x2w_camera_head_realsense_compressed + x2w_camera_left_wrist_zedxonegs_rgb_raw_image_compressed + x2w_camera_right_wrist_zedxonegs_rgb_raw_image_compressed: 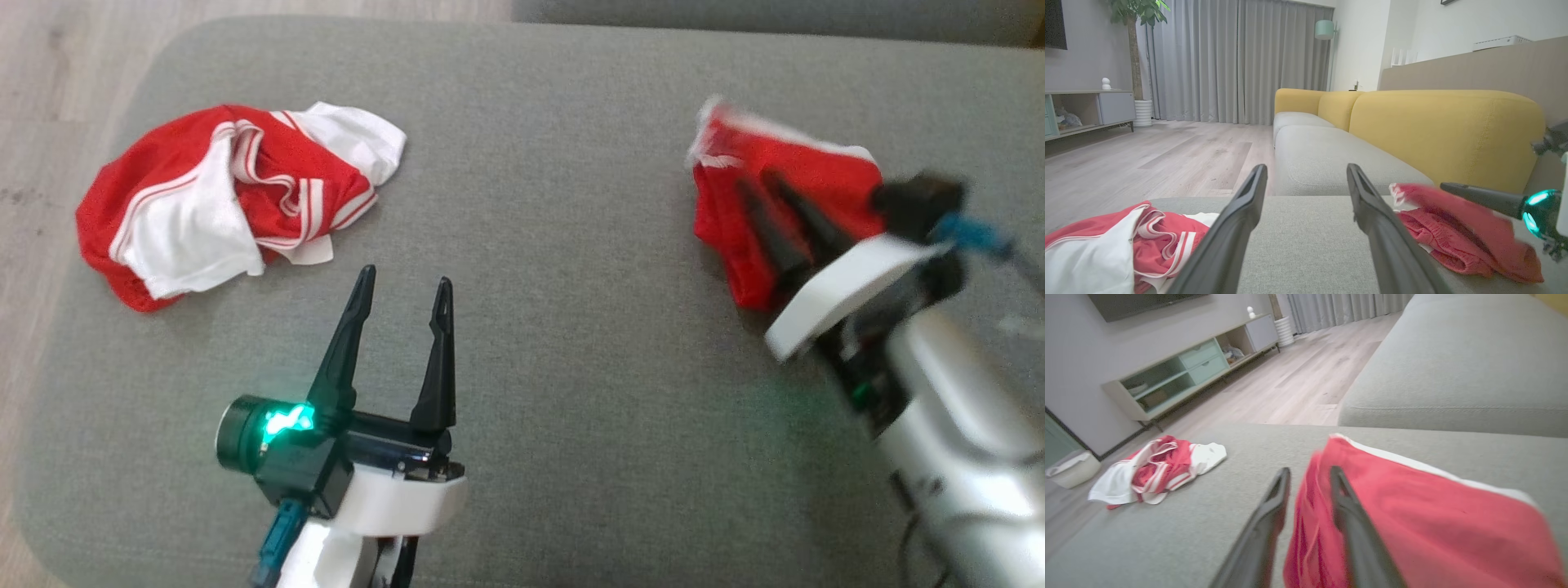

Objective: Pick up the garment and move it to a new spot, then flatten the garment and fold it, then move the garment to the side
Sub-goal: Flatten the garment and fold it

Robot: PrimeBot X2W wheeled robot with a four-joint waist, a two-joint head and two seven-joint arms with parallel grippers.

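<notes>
Fingers [347,343] of the left gripper [406,282] are shown spread wide and empty, held above the grey ottoman [571,327] toward its near left part. Fingers [1349,514] of the right gripper [755,180] are set a narrow gap apart over the ottoman's right side, with a fold of the red mesh piece [816,175] lying between them. Whether that fold is pinched or merely passed through cannot be told, the view being blurred. The red jersey T-shirt [237,204] is seen at the ottoman's far left corner, bunched in a heap with white sleeves and striped edging uppermost. It is touched by neither gripper, and its lettering is hidden in the folds. From this lie, flattening, folding and the final move aside are judged undone. Whether the first relocation has been made cannot be settled. The left gripper is judged the better placed for a pick-up.
</notes>
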